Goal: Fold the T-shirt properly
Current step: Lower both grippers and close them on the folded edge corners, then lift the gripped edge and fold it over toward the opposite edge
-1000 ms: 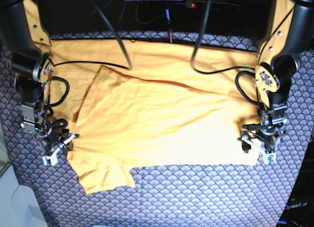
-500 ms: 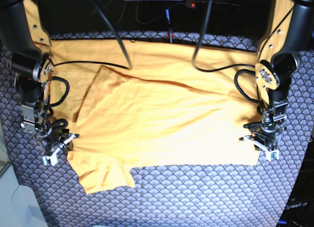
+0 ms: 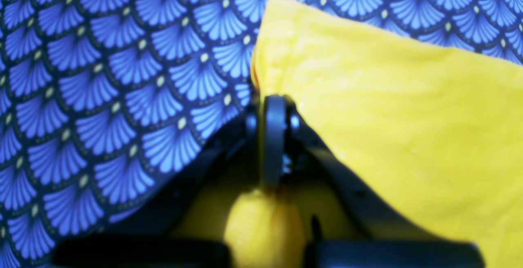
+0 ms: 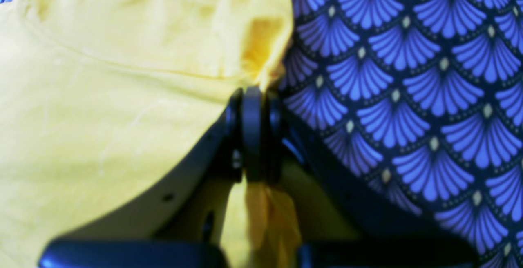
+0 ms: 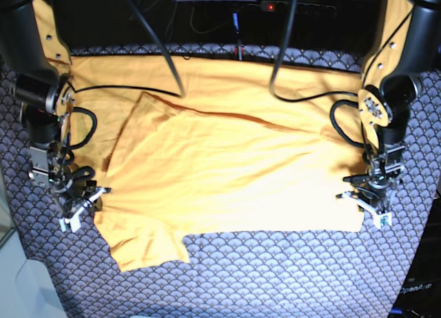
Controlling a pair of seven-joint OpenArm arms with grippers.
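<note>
Navy cloth point(image 5: 275, 277) printed with fan scales covers the whole table, and behind it the room is dark, with cables hanging down to the arms. On the cloth the T-shirt point(image 5: 227, 173) lies spread flat, its long axis running across the table from one arm to the other, one sleeve jutting toward the near edge. The back part of the shirt is a wider layer, and a folded panel lies over it at a slant.

At the shirt's end on the base view's left, the right gripper point(image 4: 255, 96) has its fingers pressed together on a bunched corner of shirt; fabric shows pinched behind the tips. At the opposite end, the left gripper point(image 3: 273, 102) is likewise clamped on the shirt's edge, a roll of yellow cloth caught between the fingers.

Each arm holds its own near corner, so the shirt lies between them, and inward and away from both. A fold would likely carry these corners over the shirt toward its far edge.
</note>
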